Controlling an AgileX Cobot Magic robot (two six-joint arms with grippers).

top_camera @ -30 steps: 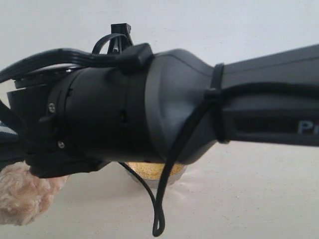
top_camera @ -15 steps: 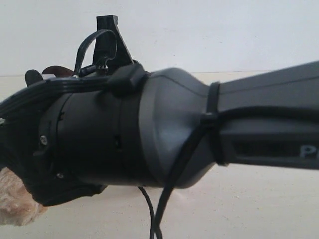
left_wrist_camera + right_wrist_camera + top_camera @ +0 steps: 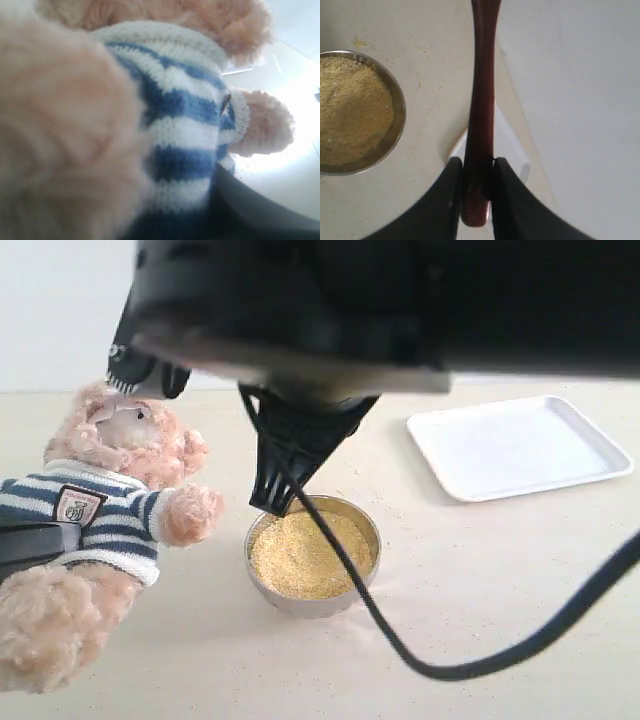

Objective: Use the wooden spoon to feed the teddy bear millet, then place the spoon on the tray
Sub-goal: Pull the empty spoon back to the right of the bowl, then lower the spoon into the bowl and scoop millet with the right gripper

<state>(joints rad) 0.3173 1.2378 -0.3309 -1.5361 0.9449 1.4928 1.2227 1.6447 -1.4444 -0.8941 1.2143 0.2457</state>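
Note:
The teddy bear (image 3: 110,510) in its striped shirt leans at the left of the exterior view. My left gripper (image 3: 35,543) is shut on its waist. In the left wrist view the shirt (image 3: 185,135) fills the middle of the frame, with one dark finger (image 3: 260,210) pressed against it. The millet (image 3: 310,552) fills a steel bowl (image 3: 262,575) at the centre. My right gripper (image 3: 477,166) is shut on the handle of the wooden spoon (image 3: 481,100); the spoon's bowl is out of view. The millet (image 3: 350,110) lies to one side of it. The white tray (image 3: 520,445) lies empty at the back right.
My right arm (image 3: 400,300) spans the top of the exterior view, close to the camera, and its black cable (image 3: 450,665) loops down over the table in front of the bowl. Scattered grains lie on the table around the bowl.
The right arm, which blocked the middle of the exterior view, has lifted to the top of the frame. The bear, the bowl and the tray now show.

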